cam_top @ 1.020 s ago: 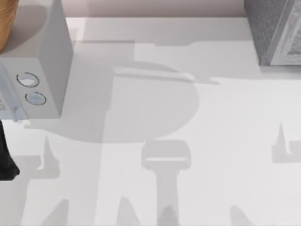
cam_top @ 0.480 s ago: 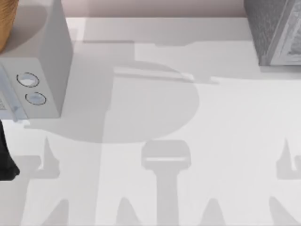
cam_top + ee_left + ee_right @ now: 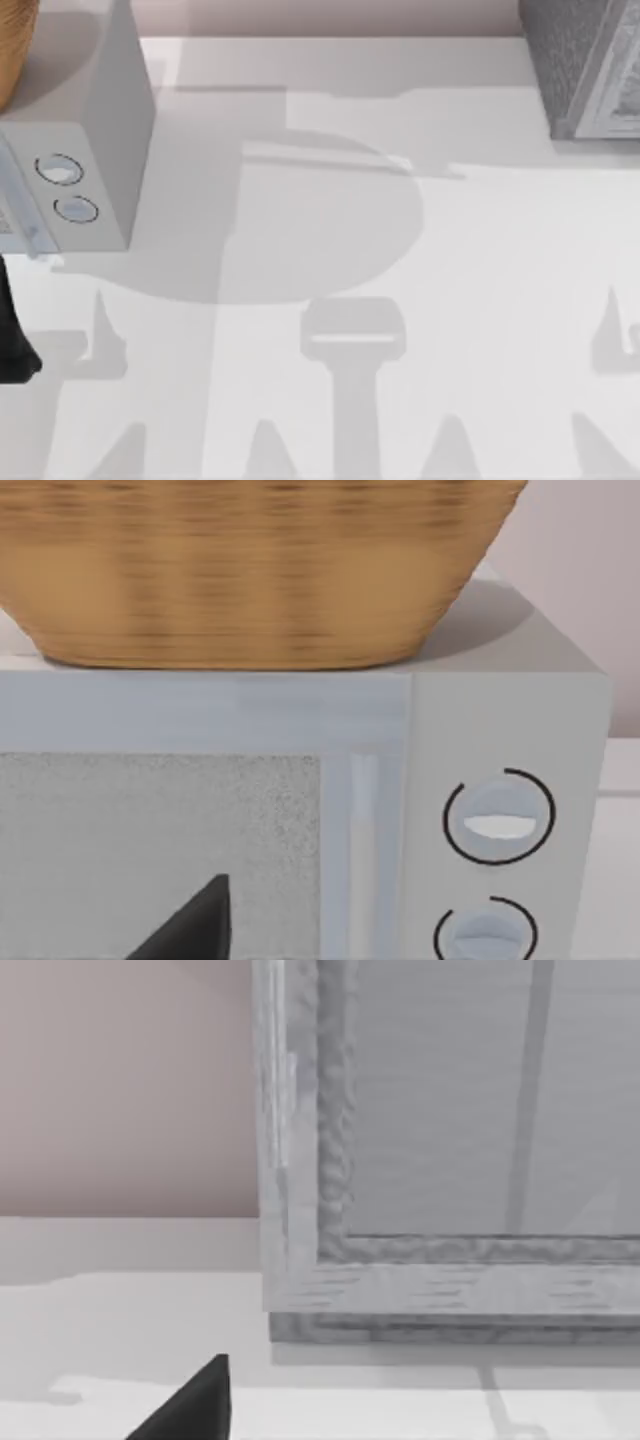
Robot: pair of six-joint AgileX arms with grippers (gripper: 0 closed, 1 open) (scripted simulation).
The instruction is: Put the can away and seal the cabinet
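Top view: cabinet (image 3: 585, 70) at the tabletop (image 3: 400, 250) far-right corner. Right wrist view faces its framed front at close range. Whether either pincer is wide or narrow, I cannot tell. Risk: an advance could strike the panel.

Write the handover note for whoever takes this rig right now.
Left claw: one dark fingertip shows, facing the light-grey box with two dials, which carries a wicker basket. Open or shut unclear.
Right claw: one fingertip shows, facing the cabinet front at the table's far right corner. Open or shut unclear.
Done: cabinet's front panel looks shut.
Left: find the can, stow it, close the cabinet.
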